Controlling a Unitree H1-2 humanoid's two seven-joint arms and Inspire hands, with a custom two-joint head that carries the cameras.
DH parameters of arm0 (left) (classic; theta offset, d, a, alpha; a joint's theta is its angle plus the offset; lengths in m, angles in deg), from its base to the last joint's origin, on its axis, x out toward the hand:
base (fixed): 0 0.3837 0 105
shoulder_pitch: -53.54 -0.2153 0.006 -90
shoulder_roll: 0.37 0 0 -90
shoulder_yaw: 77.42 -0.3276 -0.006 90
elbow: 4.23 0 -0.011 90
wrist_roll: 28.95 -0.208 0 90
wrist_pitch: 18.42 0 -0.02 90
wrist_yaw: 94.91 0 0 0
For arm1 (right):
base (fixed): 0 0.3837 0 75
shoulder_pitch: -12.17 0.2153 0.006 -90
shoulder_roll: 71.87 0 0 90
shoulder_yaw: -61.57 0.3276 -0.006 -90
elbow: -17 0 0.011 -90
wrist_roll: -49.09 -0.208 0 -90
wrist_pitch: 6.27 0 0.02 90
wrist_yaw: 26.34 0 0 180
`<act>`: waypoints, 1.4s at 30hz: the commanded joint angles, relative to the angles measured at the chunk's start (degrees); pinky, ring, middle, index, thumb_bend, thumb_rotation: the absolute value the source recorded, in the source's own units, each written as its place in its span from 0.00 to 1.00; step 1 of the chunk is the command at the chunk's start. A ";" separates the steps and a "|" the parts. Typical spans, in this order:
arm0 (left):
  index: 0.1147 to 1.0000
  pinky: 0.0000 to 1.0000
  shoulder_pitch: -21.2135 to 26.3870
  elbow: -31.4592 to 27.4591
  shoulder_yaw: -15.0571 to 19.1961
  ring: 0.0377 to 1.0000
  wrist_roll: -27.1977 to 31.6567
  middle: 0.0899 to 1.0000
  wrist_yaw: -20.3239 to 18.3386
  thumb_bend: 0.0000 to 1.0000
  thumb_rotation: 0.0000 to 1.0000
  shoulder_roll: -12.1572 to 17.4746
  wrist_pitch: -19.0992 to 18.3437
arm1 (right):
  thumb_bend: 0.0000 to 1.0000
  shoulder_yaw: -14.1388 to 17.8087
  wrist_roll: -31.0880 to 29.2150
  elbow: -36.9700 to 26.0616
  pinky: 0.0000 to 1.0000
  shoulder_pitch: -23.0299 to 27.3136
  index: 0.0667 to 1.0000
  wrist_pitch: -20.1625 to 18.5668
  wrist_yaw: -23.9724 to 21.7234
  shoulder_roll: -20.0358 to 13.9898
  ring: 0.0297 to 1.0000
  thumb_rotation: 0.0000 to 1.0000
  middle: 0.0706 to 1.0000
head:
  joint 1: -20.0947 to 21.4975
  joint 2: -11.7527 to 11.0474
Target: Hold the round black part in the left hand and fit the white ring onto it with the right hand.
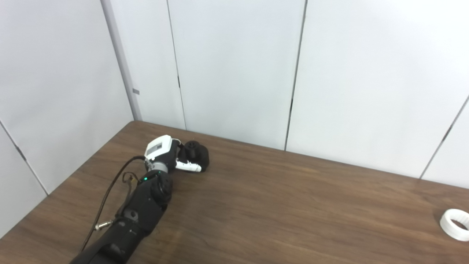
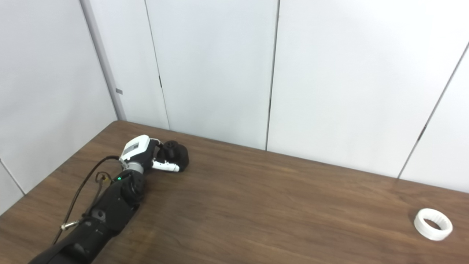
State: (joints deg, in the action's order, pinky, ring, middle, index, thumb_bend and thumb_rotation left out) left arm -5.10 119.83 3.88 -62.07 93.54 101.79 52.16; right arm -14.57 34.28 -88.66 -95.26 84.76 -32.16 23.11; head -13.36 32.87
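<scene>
The round part sits far left on the table, the ring far right.

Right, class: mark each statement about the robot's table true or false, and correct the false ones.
1. The left hand is at the round black part. True.
2. The white ring is already fitted on the black part. False: it lies alone on the wooden table, far to the right.
3. The right hand is holding the ring. False: no right hand is in view.
4. The ring lies flat, its opening facing up. True.
5. The black part sits near the table's back left corner. True.
</scene>
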 commanded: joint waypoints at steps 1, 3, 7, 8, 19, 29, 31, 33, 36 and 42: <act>0.54 0.95 1.66 -2.99 0.19 0.94 0.09 0.88 0.47 0.74 0.27 0.76 0.96 | 0.77 0.26 -0.24 -1.87 0.85 0.46 0.85 1.98 -0.07 -0.32 0.89 0.79 0.88 | -0.05 0.07; 0.46 0.95 1.13 -4.17 0.21 0.94 0.15 0.88 0.23 0.58 0.14 0.65 1.04 | 0.77 0.27 0.11 -2.02 0.85 0.41 0.85 1.71 0.27 -0.15 0.89 0.79 0.88 | 0.03 0.15; 0.43 0.93 0.83 -4.71 -0.04 0.94 -0.25 0.88 0.31 0.52 0.09 0.60 1.52 | 0.76 0.19 0.08 -2.03 0.88 0.30 0.85 1.84 0.09 -0.21 0.90 0.80 0.89 | 0.09 0.28; 0.43 0.93 0.78 -4.85 -0.05 0.94 -0.34 0.88 0.40 0.52 0.09 0.53 1.52 | 0.75 0.15 -0.11 -2.02 0.89 0.30 0.85 1.94 -0.09 -0.27 0.90 0.80 0.89 | 0.09 0.28; 0.43 0.93 -0.51 -7.37 -0.26 0.94 -0.27 0.88 -0.11 0.51 0.09 0.17 2.16 | 0.74 0.05 0.20 -1.97 0.92 0.46 0.87 1.56 0.16 -0.26 0.92 0.81 0.90 | 0.09 0.28; 0.43 0.91 -2.52 -12.66 -0.17 0.92 -0.44 0.85 -0.30 0.51 0.08 -0.64 3.34 | 0.73 0.00 0.47 -1.77 0.90 0.53 0.86 1.95 0.15 -0.28 0.91 0.82 0.89 | 0.57 0.82; 0.43 0.91 -2.83 -13.83 -0.11 0.92 -0.40 0.84 -0.73 0.51 0.07 -0.77 3.41 | 0.73 -0.07 0.25 -2.11 0.91 0.48 0.87 1.68 0.13 -0.21 0.92 0.82 0.90 | 1.11 1.13; 0.43 0.91 -3.21 -15.18 0.16 0.92 -0.06 0.84 -1.32 0.51 0.07 -1.01 3.18 | 0.73 -0.11 0.15 -2.32 0.91 0.46 0.87 1.54 0.16 -0.15 0.93 0.81 0.91 | 1.39 1.28; 0.42 0.91 -4.01 -17.58 0.53 0.91 0.29 0.83 -2.33 0.51 0.07 -1.44 2.68 | 0.73 -0.28 0.60 -2.94 0.91 0.40 0.87 1.00 0.47 -0.06 0.93 0.81 0.90 | 2.05 1.62; 0.42 0.85 -5.97 -22.90 0.42 0.89 0.25 0.81 -5.75 0.51 0.07 -1.71 1.73 | 0.71 -1.33 1.77 -3.77 0.99 0.13 0.93 1.05 -0.54 -1.07 0.99 0.91 0.97 | 4.13 2.52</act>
State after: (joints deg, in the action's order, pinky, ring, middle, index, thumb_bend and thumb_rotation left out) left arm -12.87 99.80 3.65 -61.67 87.81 98.94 53.94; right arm -15.96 35.94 -89.63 -95.63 84.58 -32.17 22.90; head -9.15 35.33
